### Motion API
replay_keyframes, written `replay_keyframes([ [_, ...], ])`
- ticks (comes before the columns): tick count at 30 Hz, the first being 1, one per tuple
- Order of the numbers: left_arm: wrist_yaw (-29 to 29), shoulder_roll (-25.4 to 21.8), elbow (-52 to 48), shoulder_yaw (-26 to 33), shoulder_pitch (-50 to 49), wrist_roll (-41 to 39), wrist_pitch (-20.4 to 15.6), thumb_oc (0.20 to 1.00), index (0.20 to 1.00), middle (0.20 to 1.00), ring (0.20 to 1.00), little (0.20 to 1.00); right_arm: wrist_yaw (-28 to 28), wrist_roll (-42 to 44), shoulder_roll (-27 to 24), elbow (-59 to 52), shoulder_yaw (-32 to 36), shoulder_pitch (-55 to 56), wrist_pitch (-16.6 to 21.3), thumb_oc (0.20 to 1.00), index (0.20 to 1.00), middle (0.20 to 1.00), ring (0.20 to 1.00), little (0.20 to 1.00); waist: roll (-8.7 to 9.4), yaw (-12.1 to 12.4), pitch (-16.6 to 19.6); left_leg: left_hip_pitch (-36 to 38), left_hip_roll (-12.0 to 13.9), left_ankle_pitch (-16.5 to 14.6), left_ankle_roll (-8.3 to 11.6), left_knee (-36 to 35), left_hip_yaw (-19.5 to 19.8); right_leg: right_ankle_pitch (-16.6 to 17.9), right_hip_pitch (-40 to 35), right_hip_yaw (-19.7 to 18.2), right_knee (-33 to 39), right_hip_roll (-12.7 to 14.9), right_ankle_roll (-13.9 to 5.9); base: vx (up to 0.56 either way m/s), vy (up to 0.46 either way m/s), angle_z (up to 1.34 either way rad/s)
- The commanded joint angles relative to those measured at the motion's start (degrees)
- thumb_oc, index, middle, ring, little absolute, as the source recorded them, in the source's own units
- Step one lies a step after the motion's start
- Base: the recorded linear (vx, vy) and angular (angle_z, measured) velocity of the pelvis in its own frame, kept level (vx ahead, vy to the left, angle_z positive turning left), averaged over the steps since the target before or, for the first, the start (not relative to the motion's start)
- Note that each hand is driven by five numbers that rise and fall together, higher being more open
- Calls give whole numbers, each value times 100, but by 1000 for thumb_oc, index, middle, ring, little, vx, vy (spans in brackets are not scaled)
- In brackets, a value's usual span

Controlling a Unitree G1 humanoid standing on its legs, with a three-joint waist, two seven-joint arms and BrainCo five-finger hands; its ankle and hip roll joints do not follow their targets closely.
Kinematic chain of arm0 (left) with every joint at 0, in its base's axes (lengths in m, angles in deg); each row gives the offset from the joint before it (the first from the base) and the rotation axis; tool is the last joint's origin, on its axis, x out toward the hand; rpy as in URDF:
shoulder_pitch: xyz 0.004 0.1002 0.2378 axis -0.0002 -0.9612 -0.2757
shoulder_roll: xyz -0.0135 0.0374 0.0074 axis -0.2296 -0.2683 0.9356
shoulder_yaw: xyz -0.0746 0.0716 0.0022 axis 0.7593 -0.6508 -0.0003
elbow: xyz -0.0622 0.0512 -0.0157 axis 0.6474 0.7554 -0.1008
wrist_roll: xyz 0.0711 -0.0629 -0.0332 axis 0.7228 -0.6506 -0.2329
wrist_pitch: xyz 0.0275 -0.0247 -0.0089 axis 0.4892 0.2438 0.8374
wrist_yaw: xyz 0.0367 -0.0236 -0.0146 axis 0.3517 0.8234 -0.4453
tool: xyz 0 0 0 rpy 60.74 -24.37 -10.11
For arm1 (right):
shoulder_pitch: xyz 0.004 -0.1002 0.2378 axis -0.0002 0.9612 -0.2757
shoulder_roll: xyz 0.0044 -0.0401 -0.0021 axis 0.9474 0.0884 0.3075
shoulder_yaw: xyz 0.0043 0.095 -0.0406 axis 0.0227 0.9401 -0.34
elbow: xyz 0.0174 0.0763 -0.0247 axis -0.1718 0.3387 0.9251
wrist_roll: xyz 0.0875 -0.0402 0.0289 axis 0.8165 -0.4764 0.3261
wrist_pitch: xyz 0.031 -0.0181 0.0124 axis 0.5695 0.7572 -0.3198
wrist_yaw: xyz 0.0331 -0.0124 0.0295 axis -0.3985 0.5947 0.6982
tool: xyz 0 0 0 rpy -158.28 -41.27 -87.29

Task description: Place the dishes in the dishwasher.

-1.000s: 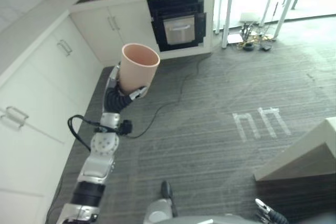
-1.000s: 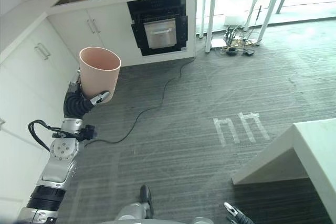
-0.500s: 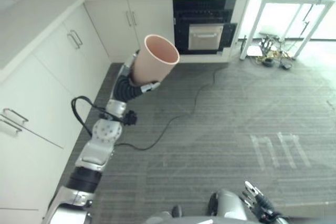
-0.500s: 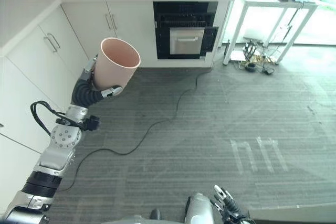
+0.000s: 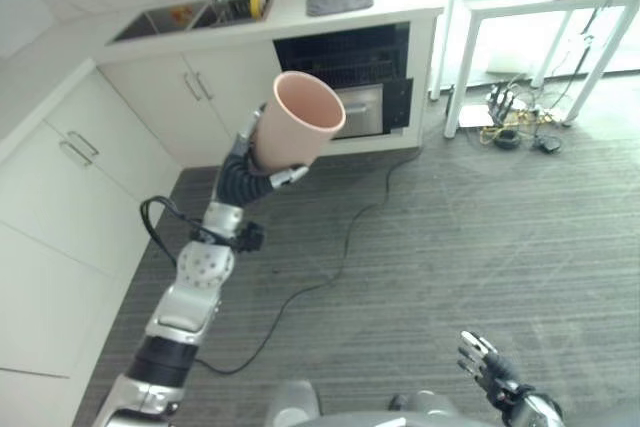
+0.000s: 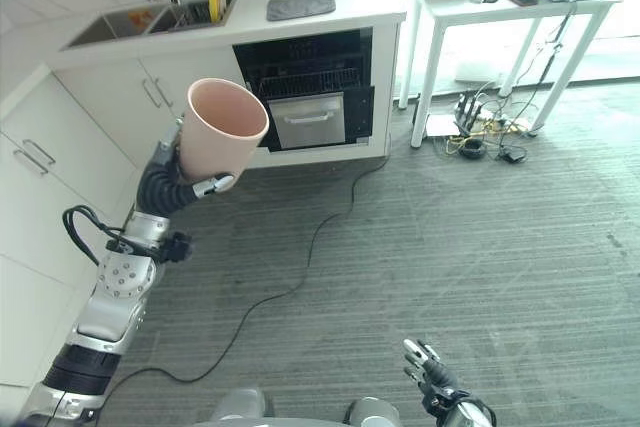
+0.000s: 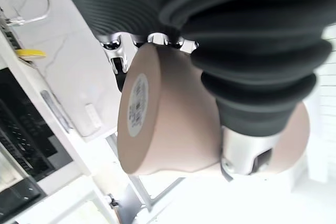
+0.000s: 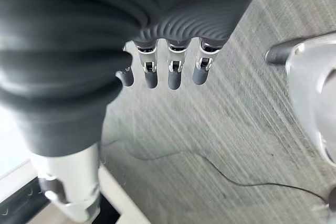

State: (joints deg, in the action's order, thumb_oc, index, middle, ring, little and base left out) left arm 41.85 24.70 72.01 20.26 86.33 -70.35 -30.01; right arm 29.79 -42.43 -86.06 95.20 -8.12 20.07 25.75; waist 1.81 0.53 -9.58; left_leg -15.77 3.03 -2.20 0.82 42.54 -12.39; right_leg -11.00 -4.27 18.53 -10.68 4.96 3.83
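Pink cup (image 5: 297,129) sits left of centre frame, my left hand (image 5: 262,173) fingers curled around it, before the open dishwasher (image 5: 350,82). My right hand (image 6: 432,377), lower right, fingers relaxed, empty.

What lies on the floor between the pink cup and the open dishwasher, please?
A black cable on the grey floor, in the right eye view, between the pink cup and the dishwasher.
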Motion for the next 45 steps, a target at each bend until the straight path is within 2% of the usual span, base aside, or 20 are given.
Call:
replay_keyframes([
  [1, -226, -49, -223, 268, 427, 2, -327, 200, 200, 200, 200, 200, -104, -218, -162, -200, -38, 116, 116, 1000, 1000, 1000, 1000, 1000, -359, -100, -23, 1173, 434, 31, 402, -2634, -535, 317, -83, 93, 475, 72, -807, 247, 205, -18],
  [2, -279, -28, -273, 244, 395, 16, -316, 200, 200, 200, 200, 200, -21, -237, -139, -223, -35, 149, 72, 1000, 1000, 1000, 1000, 1000, -424, -70, -62, 1136, 568, 336, 525, -3387, -508, 261, -242, 22, 543, 39, -887, 268, 223, -25],
  [5, -316, 46, -339, 430, 136, 144, -368, 200, 200, 200, 200, 200, -24, -388, -129, -71, -65, 252, 98, 1000, 1000, 1000, 1000, 1000, -514, 68, -81, 1028, 936, 872, 717, -4213, -184, 93, -459, -212, 551, 38, -976, 414, 303, -82],
  [8, -281, 43, -345, 544, 106, 425, -380, 200, 200, 200, 200, 200, 72, -579, -129, -58, -12, 351, 153, 1000, 1000, 1000, 1000, 1000, -500, 21, -30, 1153, 977, 810, 694, -4274, -457, -107, -549, -64, 345, 166, -1060, 311, 310, -76],
  [11, -213, -23, -409, 582, 132, 468, -283, 200, 200, 200, 200, 200, 234, -639, -130, -60, 29, 348, 87, 1000, 1000, 1000, 1000, 1000, -468, 89, 17, 1175, 763, 625, 609, -4161, -162, -296, -582, -203, 62, 242, -1067, 288, 405, 9],
  [12, -57, -90, -387, 488, 337, 440, -234, 200, 200, 200, 200, 200, 522, -700, 50, -83, 206, 441, 44, 1000, 1000, 1000, 1000, 1000, -407, 131, 163, 1234, 173, 207, 276, -4013, 155, -171, -454, -436, -569, 396, -1232, 486, 739, 125],
  [13, 18, -163, -339, 422, 430, 413, -276, 200, 200, 200, 200, 200, 612, -695, 146, -135, 223, 495, 46, 1000, 1000, 1000, 1000, 1000, -366, 125, 187, 1321, -72, 38, 86, -3983, 283, 65, -319, -555, -947, 480, -1359, 489, 757, 84],
  [18, 99, -243, -248, 341, 536, 363, -310, 200, 200, 200, 200, 200, 585, -734, 218, -95, 230, 544, 129, 1000, 1000, 1000, 1000, 1000, -336, 143, 229, 1448, -348, -59, -185, -4084, 346, 404, -164, -633, -1555, 576, -1530, 124, 225, 43],
  [19, -50, -262, -204, 188, 556, 486, -225, 200, 200, 200, 200, 200, 554, -591, 294, -302, 66, 591, 121, 1000, 1000, 1000, 1000, 1000, -473, 141, 215, 1902, -541, -147, -457, -4467, 456, 967, 529, -599, -3220, 676, -1593, 190, 365, 17],
  [20, -136, -262, -192, 184, 537, 489, -201, 200, 200, 200, 200, 200, 516, -620, 290, -326, 12, 577, 136, 1000, 1000, 1000, 1000, 1000, -487, 146, 206, 2008, -561, -127, -478, -4605, 444, 955, 788, -623, -3486, 709, -1584, 229, 387, 20],
  [23, -332, -291, -84, 173, 578, 453, -238, 200, 200, 200, 200, 200, 534, -565, 235, -387, -125, 470, 77, 1000, 1000, 1000, 1000, 1000, -393, -47, 57, 2180, -591, -181, -394, -4682, 650, 679, 1209, -722, -2310, 183, -1517, 156, -35, 6],
  [26, -472, -285, -58, 141, 637, 505, -227, 200, 200, 200, 200, 200, 556, -466, 149, -167, -101, 317, 69, 1000, 1000, 1000, 1000, 1000, -215, -164, -71, 2423, -650, -410, -309, -4742, 885, 1052, 1287, -850, -420, 213, -1582, 257, -164, 77],
  [30, -508, -208, -136, 250, 397, 459, -224, 200, 200, 200, 200, 200, 661, -510, 154, 131, 69, 247, 46, 1000, 1000, 1000, 1000, 1000, -214, -95, 95, 2615, -569, -682, -225, -4504, 717, 833, 794, -554, 188, 188, -1423, 395, -198, 60],
  [32, -560, -148, -169, 244, 358, 502, -221, 200, 200, 200, 200, 200, 669, -483, 129, 164, 52, 237, 97, 1000, 1000, 1000, 1000, 1000, -182, -114, 139, 2465, -583, -848, -175, -3976, 621, 757, 635, -578, 296, 146, -1319, 181, -88, 59],
  [34, -600, -102, -207, 245, 365, 451, -214, 200, 200, 200, 200, 200, 662, -371, 27, 134, 44, 240, 105, 1000, 1000, 1000, 1000, 1000, -80, -124, 127, 2056, -713, -1140, -106, -2706, 510, 660, 476, -617, 338, 184, -1157, 180, -82, 1],
  [36, -484, -39, -223, 218, 441, 357, -211, 200, 200, 200, 200, 200, 691, -247, -68, 177, 124, 279, 201, 1000, 1000, 1000, 1000, 1000, -86, -73, 52, 1350, -476, -709, 164, -1856, 446, 575, 217, -582, 447, 130, -969, 98, 47, -7],
  [38, -435, -28, -217, 226, 480, 351, -250, 200, 200, 200, 200, 200, 640, -161, -134, 279, 220, 255, 251, 1000, 1000, 1000, 1000, 1000, -159, -82, 20, 1393, -178, -517, 243, -2295, 536, 468, 149, -624, 416, 86, -948, 108, 256, 20],
  [41, -383, -60, -319, 341, 431, 231, -183, 200, 200, 200, 200, 200, 626, -35, -275, 393, 399, 236, 280, 1000, 1000, 1000, 1000, 1000, -391, -73, -13, 1773, 700, 280, 627, -3866, 1105, 133, 45, -866, 175, 173, -1051, 226, 623, -31],
  [44, -116, -151, -305, 442, 404, 116, -264, 200, 200, 200, 200, 200, 695, -9, -246, 244, 521, 270, 328, 1000, 1000, 1000, 1000, 1000, -491, -147, 23, 2024, 733, 1, 668, -4112, 999, 84, 99, -819, -128, 644, -1285, 163, 761, -49],
  [45, -168, -215, -242, 260, 541, 296, -220, 200, 200, 200, 200, 200, 828, 122, -92, 102, 641, 372, 281, 1000, 1000, 1000, 1000, 1000, -472, -218, 26, 2078, 476, -148, 492, -4142, 939, 301, 132, -866, -192, 1020, -1530, 111, 551, -8],
])
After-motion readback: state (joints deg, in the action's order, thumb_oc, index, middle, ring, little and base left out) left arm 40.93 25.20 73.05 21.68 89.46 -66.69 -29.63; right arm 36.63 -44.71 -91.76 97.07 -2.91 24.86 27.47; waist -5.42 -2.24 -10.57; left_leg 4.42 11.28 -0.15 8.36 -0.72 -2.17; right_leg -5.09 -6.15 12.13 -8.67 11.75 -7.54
